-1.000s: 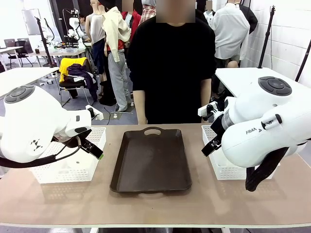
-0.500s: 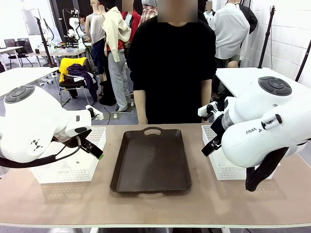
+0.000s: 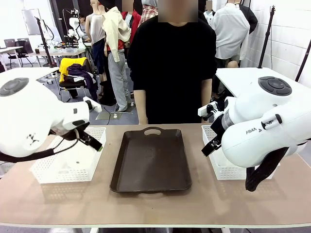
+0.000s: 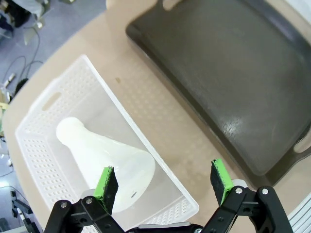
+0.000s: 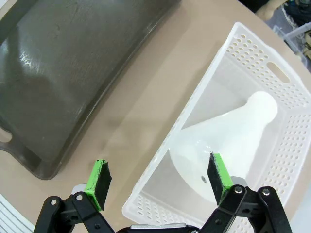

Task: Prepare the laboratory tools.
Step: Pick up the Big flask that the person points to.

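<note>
Left arm (image 3: pixel 34 121) has risen slightly; the right arm (image 3: pixel 262 131) is unchanged. On the table (image 3: pixel 155 208), the tray (image 3: pixel 150 160) lies between the left basket (image 4: pixel 39 160) and the right basket (image 5: pixel 291 121). Each basket holds one flask on its side. The left flask (image 4: pixel 102 155) lies below the left gripper (image 4: pixel 163 183), and the right flask (image 5: pixel 233 141) below the right gripper (image 5: pixel 157 179). Both grippers are released and empty, straddling the tray-side basket wall. Each flask sits off-centre, neck pointing away.

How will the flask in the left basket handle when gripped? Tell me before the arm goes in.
The flask lies on its side in the basket; being round, it would probably roll if nudged. Its smooth, tapering wall may slip in the left gripper, so the neck looks safer. It looks empty and translucent: likely light, possibly breakable.
</note>
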Action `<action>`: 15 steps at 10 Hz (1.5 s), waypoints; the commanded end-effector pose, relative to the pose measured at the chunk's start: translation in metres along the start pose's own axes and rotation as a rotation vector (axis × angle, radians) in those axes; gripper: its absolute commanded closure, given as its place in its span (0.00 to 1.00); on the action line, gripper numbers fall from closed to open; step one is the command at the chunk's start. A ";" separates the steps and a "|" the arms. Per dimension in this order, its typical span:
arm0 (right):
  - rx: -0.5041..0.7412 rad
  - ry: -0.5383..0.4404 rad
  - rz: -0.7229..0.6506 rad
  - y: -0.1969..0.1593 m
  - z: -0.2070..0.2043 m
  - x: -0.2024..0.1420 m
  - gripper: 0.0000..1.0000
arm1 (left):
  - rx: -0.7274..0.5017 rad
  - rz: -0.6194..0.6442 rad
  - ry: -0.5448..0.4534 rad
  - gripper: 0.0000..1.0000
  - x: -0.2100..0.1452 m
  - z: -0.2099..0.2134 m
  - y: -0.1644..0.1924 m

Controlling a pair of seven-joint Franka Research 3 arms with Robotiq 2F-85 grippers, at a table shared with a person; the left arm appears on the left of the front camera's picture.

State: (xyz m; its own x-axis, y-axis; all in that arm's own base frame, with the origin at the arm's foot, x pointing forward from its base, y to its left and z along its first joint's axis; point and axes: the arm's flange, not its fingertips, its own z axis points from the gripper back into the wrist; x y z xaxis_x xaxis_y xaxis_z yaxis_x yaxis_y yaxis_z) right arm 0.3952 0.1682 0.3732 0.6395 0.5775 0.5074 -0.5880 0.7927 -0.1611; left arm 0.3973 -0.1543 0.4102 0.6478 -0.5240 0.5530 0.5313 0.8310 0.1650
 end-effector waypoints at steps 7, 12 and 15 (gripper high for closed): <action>0.000 0.000 -0.001 0.000 0.000 0.000 0.00 | -0.032 0.200 -0.049 0.00 0.035 0.075 0.009; 0.000 0.000 -0.001 0.000 0.000 0.000 0.00 | -0.028 0.190 -0.038 0.00 0.035 0.072 0.007; 0.000 -0.053 -0.023 -0.004 0.025 0.004 0.00 | -0.052 0.212 -0.050 0.00 0.027 0.079 0.008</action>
State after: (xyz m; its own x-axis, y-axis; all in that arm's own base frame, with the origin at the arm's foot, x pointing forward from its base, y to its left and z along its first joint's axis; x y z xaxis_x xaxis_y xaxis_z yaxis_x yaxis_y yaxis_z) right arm 0.3955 0.1677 0.3802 0.6339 0.5718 0.5207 -0.5832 0.7956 -0.1637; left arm 0.3832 -0.1534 0.4891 0.7206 -0.3584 0.5935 0.4233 0.9054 0.0328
